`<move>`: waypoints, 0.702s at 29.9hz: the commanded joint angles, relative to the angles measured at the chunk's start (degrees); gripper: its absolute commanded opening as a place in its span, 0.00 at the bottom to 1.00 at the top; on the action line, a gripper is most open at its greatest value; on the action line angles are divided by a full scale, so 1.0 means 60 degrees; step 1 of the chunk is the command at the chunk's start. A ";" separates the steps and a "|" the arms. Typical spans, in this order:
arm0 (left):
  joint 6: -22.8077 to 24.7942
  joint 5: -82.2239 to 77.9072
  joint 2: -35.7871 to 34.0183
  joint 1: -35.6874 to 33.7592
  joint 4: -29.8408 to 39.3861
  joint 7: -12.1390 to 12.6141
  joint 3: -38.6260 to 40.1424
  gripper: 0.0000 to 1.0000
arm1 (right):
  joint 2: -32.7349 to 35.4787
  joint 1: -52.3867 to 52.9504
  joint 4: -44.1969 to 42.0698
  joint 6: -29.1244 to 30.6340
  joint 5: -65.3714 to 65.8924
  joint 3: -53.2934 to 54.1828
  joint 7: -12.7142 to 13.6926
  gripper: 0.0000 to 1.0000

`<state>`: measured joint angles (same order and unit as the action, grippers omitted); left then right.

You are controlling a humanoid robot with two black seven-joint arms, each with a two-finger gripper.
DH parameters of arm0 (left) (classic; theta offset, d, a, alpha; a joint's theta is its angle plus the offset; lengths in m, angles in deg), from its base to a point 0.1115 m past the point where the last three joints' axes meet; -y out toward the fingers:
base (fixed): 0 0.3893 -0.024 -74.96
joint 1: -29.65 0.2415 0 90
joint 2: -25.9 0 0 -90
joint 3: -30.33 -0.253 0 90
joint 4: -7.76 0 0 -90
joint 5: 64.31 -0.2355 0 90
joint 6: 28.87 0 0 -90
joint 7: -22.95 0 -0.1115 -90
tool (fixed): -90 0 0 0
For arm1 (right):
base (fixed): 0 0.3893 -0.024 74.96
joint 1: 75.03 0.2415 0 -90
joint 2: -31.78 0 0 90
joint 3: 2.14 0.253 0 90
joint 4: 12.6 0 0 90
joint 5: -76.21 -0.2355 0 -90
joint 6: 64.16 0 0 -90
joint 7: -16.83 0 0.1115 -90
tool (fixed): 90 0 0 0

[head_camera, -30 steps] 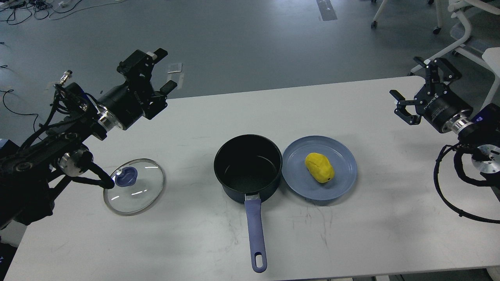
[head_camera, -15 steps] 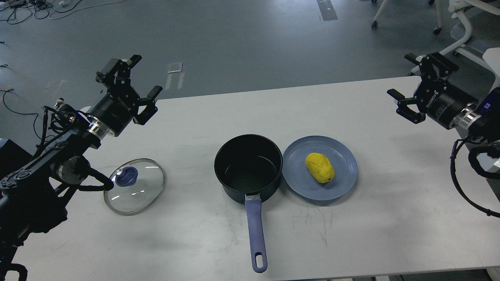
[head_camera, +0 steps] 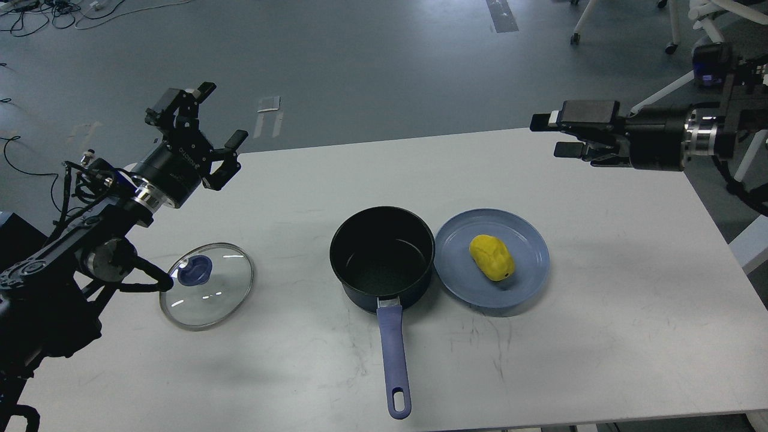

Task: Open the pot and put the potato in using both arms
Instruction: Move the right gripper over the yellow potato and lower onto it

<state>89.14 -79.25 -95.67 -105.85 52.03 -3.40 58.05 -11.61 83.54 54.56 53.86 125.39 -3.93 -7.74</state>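
Observation:
The dark pot (head_camera: 381, 257) stands open and empty at the table's middle, its purple-blue handle (head_camera: 396, 360) pointing to the front edge. Its glass lid (head_camera: 207, 286) with a blue knob lies flat on the table to the left. The yellow potato (head_camera: 492, 257) lies on a blue plate (head_camera: 528, 282) right of the pot. My left gripper (head_camera: 201, 129) is open and empty, raised over the table's far left corner. My right gripper (head_camera: 555, 135) is open and empty, held level above the table's far right, well above and behind the potato.
The white table (head_camera: 600, 360) ends at the front and right. Office chairs (head_camera: 690, 24) and cables lie on the grey floor behind the table.
My right gripper has swung left and turned level, coming in over the table toward the plate. My left gripper drew back to the left, then held still.

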 commanded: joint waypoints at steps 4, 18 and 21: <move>-0.0002 -0.0029 0.0018 -0.0136 0.0033 0.0013 0.0009 0.98 | -0.1262 0.2059 -0.0002 -0.0004 0.1615 -0.2919 0.0021 1.00; -0.0002 -0.0029 -0.0114 -0.0151 0.0033 0.0013 0.0009 0.98 | -0.3681 0.2883 -0.1157 -0.0004 0.2585 -0.5547 -0.0008 1.00; -0.0002 -0.0029 -0.0129 -0.0151 0.0033 -0.0002 0.0009 0.98 | -0.3843 0.2883 -0.1247 -0.0004 0.2585 -0.5547 -0.0008 1.00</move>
<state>89.13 -79.43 -96.34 -106.78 52.24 -3.33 58.11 -33.61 100.90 47.81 53.83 140.73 -36.98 -7.78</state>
